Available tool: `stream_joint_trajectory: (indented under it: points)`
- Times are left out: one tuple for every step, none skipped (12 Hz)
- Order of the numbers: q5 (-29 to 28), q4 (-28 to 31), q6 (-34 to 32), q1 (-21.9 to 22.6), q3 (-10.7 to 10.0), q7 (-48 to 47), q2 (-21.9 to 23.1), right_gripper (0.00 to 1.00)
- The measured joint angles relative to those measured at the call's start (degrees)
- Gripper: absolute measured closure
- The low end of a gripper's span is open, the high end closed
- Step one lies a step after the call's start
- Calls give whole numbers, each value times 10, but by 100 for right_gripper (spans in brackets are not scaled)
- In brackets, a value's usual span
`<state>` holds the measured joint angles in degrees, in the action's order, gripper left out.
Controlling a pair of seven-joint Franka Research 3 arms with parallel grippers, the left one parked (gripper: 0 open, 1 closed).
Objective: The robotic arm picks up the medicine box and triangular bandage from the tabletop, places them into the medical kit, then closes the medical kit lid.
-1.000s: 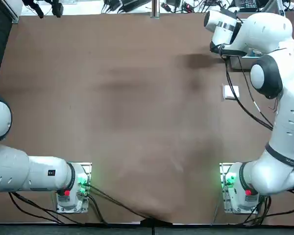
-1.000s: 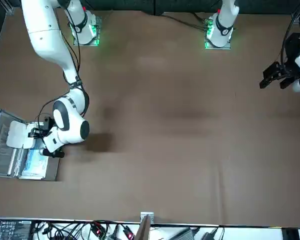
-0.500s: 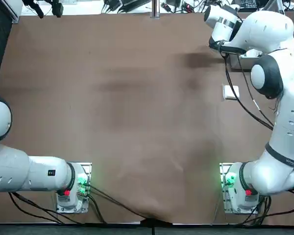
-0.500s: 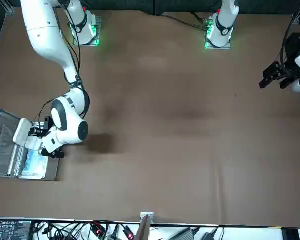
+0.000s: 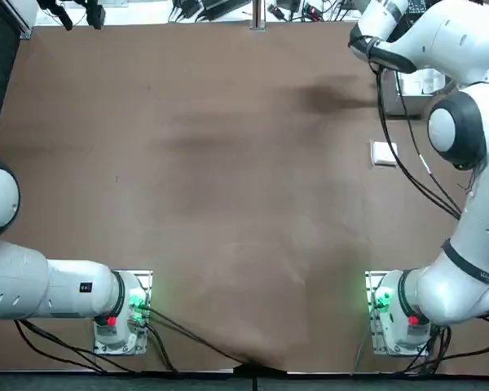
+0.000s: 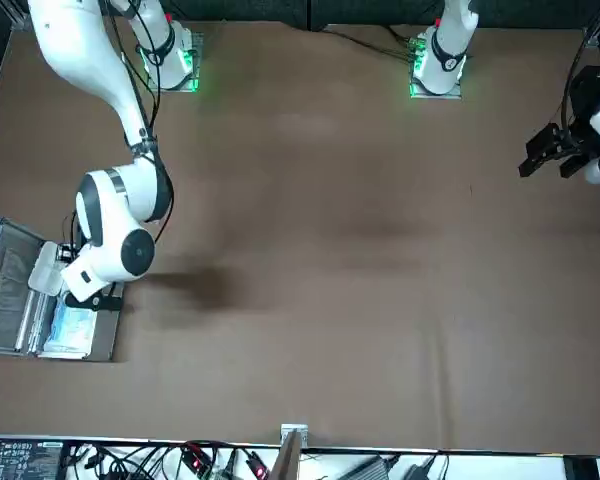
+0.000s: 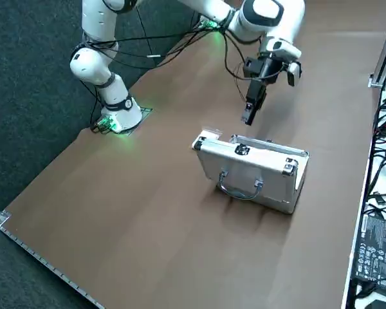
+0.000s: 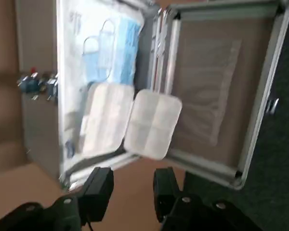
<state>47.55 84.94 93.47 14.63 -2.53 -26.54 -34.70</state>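
The medical kit [image 6: 80,350] lies open at the table's far right, showing pale blue face masks inside. Its lid [image 7: 257,177] is raised, handle side towards the side camera. The medicine box [image 8: 132,122], a two-lobed white plastic case, lies inside across the hinge, one lobe over the base and one against the lid [image 8: 216,82]; the front view shows the box [image 6: 45,272] too. A small white item sits on the tabletop beside the kit, also in the side view [image 7: 209,135]. My right gripper [image 8: 130,190] hangs open above the kit's near edge [image 7: 249,116], holding nothing.
The brown tabletop [image 5: 228,163] spreads wide to the left of the kit. The table's far edge with cables [image 5: 253,12] runs just beyond the right arm's wrist. A rail [image 7: 373,80] borders that edge in the side view.
The right gripper has lifted up and back from the kit. The white plastic case that was at its fingertips now lies free in the open kit.
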Motion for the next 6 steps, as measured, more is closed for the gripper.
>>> stream_joint_trajectory:
  points:
    - [-22,0,-8,0,1,7,9,46]
    - [-47,0,-18,1,2,10,16,48]
    - [-79,0,-27,3,2,16,23,48]
    - [-163,4,-37,7,4,28,39,49]
    - [-195,11,-40,8,5,30,46,50]
    - [-213,24,-41,9,7,31,54,50]
